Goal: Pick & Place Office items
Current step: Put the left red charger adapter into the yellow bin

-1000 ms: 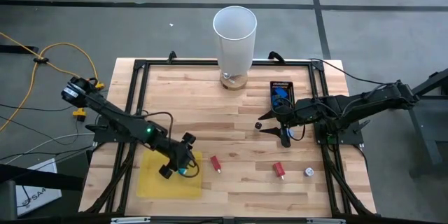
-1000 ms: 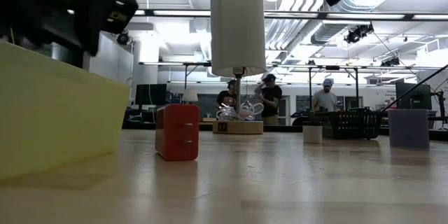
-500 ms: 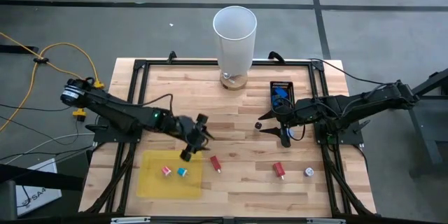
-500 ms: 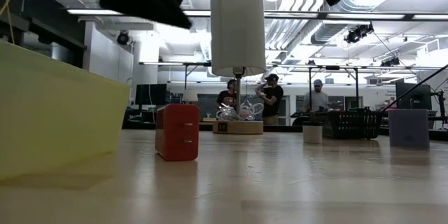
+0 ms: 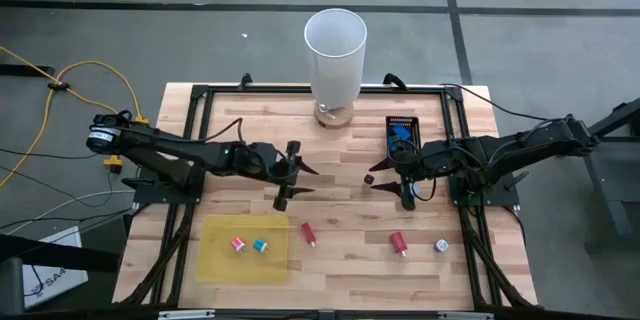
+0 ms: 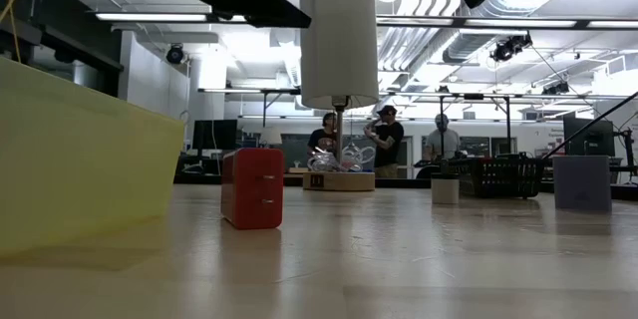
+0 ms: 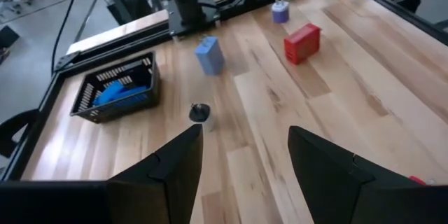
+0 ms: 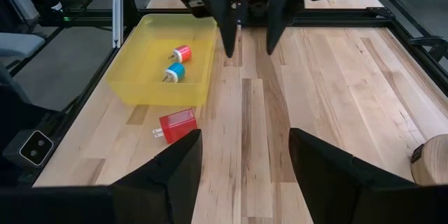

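Two small pieces, one red (image 5: 238, 245) and one teal (image 5: 260, 246), lie in the yellow tray (image 5: 215, 260) at the near left. A red blocky piece (image 5: 308, 232) rests on the wood just right of the tray. Another red piece (image 5: 398, 243) and a whitish round one (image 5: 441, 246) lie near the front right. A tiny dark piece (image 5: 369, 177) sits on the table, well below the fingertips of my right gripper (image 5: 385, 182), untouched. A blue block (image 7: 209, 54) shows in the left wrist view. My left gripper (image 5: 303, 180) hangs open above the table's middle. Both grippers hold nothing.
A tall white cylinder (image 5: 335, 55) stands on a wooden base at the far middle. A small black basket (image 5: 402, 135) with blue pieces sits beside the right arm. A dark metal frame (image 5: 190, 110) runs around the table. People stand in the room beyond.
My left gripper has swung from above the yellow tray toward the table's middle, away from the near edge, rising and tipping up from pointing steeply down to a slant well short of level. The red and teal pieces in the tray now show uncovered.
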`<action>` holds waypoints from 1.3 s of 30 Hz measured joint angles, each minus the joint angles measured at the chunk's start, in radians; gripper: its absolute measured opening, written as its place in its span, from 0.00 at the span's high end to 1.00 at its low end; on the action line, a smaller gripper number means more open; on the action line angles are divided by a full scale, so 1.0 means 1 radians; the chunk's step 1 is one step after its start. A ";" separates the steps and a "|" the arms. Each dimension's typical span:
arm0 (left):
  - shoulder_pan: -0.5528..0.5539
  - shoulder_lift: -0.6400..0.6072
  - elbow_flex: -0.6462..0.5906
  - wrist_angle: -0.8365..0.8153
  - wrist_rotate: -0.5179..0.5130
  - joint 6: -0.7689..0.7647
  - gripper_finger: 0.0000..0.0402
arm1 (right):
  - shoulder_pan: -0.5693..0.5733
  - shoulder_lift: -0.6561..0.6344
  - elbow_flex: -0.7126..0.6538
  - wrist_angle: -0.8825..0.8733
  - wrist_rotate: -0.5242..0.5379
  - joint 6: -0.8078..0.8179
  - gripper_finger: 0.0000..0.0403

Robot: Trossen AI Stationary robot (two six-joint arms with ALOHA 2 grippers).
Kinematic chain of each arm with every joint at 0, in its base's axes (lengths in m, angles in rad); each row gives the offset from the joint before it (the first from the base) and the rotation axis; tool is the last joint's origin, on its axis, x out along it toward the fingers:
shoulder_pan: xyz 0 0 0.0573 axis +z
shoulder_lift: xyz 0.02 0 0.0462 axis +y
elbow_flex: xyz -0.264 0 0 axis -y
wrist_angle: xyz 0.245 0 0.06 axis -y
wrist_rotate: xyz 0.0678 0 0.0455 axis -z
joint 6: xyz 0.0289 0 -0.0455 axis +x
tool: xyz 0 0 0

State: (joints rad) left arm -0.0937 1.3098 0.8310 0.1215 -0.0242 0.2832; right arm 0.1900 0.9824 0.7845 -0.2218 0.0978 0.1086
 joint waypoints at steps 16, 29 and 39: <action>0.041 0.088 0.040 0.018 -0.011 -0.051 0.50 | 0.000 0.000 0.000 0.000 0.000 0.000 0.50; 0.048 0.333 0.262 0.014 0.053 -0.051 0.50 | 0.000 0.000 0.000 0.000 0.000 0.000 0.50; 0.048 0.406 0.328 0.014 0.093 -0.052 0.50 | 0.000 0.000 0.000 0.000 0.000 0.000 0.50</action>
State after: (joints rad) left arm -0.0452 1.7157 1.1592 0.1355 0.0689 0.2310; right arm 0.1899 0.9822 0.7845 -0.2220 0.0978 0.1085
